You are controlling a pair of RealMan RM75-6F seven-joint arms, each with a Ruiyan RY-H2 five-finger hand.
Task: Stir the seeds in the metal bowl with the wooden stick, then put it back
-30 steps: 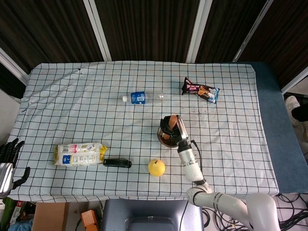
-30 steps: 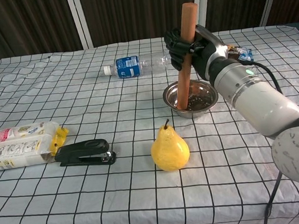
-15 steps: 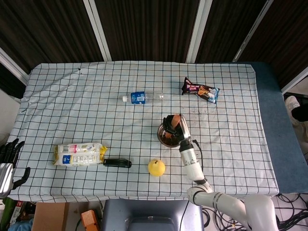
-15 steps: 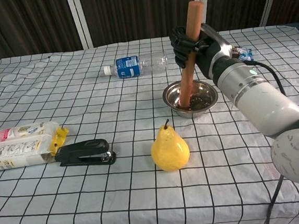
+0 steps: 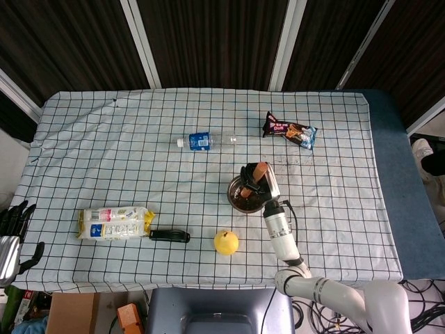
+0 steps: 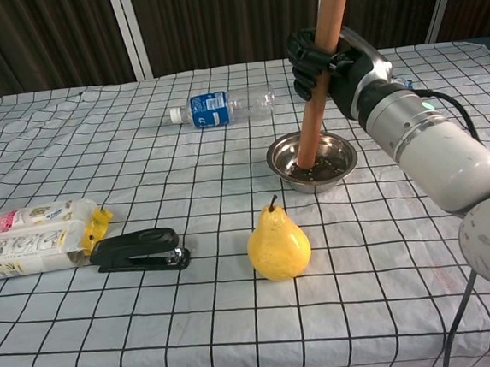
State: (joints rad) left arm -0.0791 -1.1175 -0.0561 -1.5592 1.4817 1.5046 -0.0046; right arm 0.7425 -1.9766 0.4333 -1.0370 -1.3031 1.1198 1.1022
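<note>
My right hand [image 6: 325, 63] [image 5: 254, 178] grips the wooden stick [image 6: 320, 74] near its upper end. The stick leans with its top to the right, and its lower tip sits among the dark seeds [image 6: 323, 169] in the metal bowl [image 6: 312, 161] [image 5: 246, 197]. The bowl stands on the checked cloth right of the table's middle. My left hand [image 5: 12, 226] hangs off the table's left edge in the head view, fingers apart, holding nothing.
A yellow pear [image 6: 278, 244] stands just in front of the bowl. A black stapler [image 6: 139, 248] and a snack pack [image 6: 35, 238] lie at the left. A water bottle [image 6: 220, 105] lies behind the bowl, a dark snack bag [image 5: 288, 131] at the back right.
My right hand has shifted to the right and slightly up with the stick, whose top now leans further right. The tip has moved inside the bowl.
</note>
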